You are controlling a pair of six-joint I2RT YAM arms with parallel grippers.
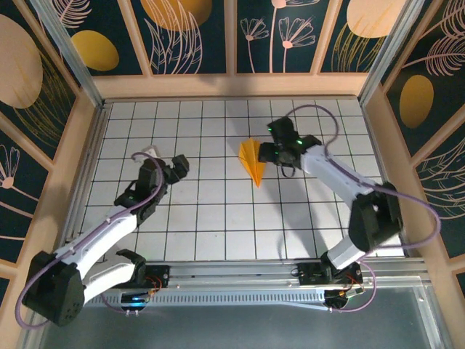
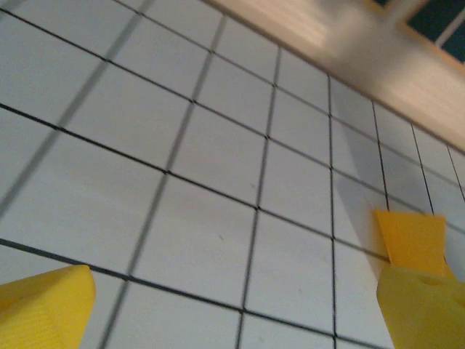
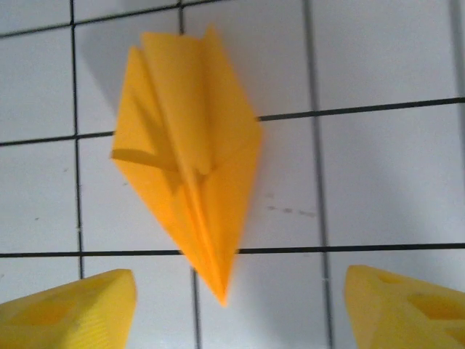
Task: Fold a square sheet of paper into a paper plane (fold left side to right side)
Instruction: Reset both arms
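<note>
Where the arms begin: both arms are bolted to a metal rail (image 1: 240,273) at the near edge of the table (image 1: 218,218), side by side.
Left gripper: the left gripper (image 1: 176,166) (image 2: 232,291) hangs over bare tiles, well apart from the paper. Its jaws are spread wide with nothing between them. It is moving quickly.
Right gripper: the right gripper (image 1: 270,150) (image 3: 240,305) hangs just beside the paper plane. Its jaws are spread wide too and pinch nothing. From its wrist, the plane's sharp tip sits between the two yellow fingers (image 3: 80,309), and I see no touch.
Paper plane: the paper plane (image 1: 252,161) (image 3: 189,167) lies on the table, a bit past the middle. It is a thin orange-yellow dart with a crease down its length. Its point aims at the near edge. One flap looks a little lifted.
Why it lies so: I think the folding is done, because the plane rests free and no jaws hold it.
Table top: flat white tiles with thin black lines.
Room: a wooden rim (image 1: 232,85) runs round the table. Behind it stand dark wall panels (image 1: 94,49) with yellow ovals and drawn leaves.
</note>
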